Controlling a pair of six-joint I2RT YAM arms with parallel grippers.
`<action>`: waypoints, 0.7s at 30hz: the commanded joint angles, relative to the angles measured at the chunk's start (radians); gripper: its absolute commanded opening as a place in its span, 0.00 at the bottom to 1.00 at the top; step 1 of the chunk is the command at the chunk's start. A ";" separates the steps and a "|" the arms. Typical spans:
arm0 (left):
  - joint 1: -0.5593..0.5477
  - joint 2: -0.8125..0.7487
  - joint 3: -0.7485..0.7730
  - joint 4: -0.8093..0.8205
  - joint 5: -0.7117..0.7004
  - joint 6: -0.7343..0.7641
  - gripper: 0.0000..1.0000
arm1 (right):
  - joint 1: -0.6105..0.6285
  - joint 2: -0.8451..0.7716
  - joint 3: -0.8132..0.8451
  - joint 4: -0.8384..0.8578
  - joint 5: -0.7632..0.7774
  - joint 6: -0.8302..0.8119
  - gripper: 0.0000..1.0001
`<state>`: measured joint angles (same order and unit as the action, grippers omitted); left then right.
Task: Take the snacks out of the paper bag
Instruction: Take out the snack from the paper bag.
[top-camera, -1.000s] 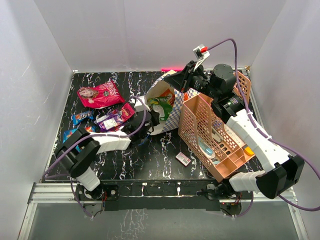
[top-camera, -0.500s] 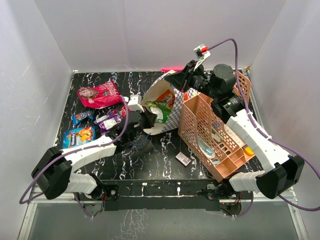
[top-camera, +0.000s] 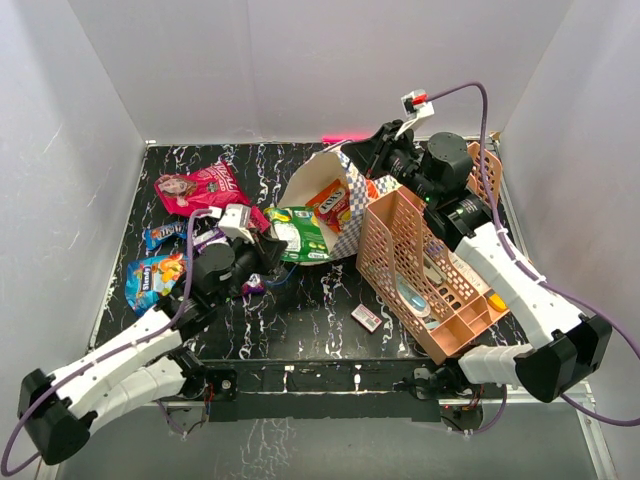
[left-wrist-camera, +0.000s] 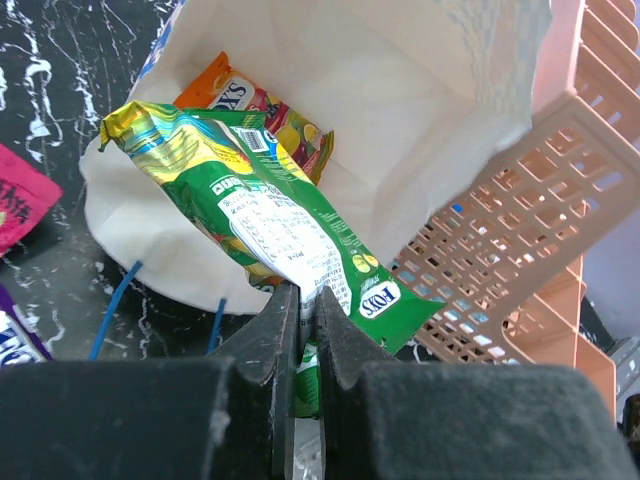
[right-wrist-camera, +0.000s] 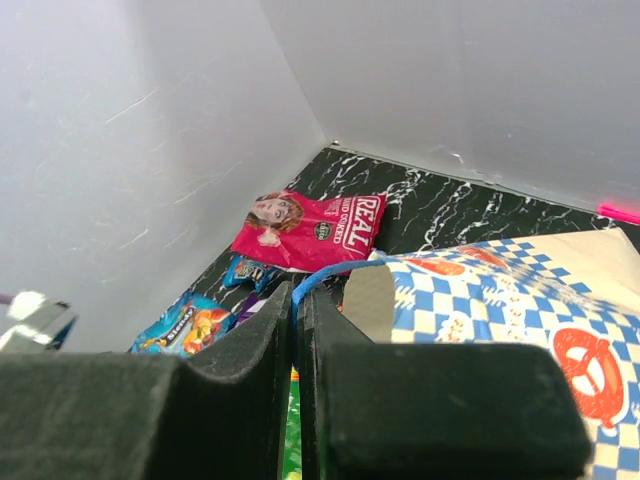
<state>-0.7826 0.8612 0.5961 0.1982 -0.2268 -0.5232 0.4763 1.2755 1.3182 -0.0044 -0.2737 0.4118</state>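
Green packet (top-camera: 300, 233) farther over marbled table (top-camera: 300, 312)

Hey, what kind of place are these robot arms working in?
Likely a lab test cell: plain white walls box in a black marbled table, the left arm and right arm are bolted to a metal rail, and snacks and a paper bag serve as props.

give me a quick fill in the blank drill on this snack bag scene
1. The left gripper is shut on a candy packet coloured ___.
2. The orange candy packet lies ___ the paper bag.
3. The right gripper pinches the bag's cord handle, which is ___.
Missing words: green; inside; blue.
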 joint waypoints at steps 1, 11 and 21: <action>-0.002 -0.132 0.086 -0.148 -0.020 0.099 0.00 | 0.000 -0.048 0.000 0.030 0.096 0.025 0.08; -0.001 -0.263 0.163 -0.311 -0.311 0.149 0.00 | 0.002 -0.066 -0.011 0.030 0.093 0.028 0.08; 0.020 -0.008 0.327 -0.339 -0.757 0.493 0.00 | 0.001 -0.076 -0.020 0.029 0.087 0.022 0.08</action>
<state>-0.7815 0.7563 0.8433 -0.1761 -0.7803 -0.2020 0.4763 1.2366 1.3102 -0.0269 -0.2005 0.4358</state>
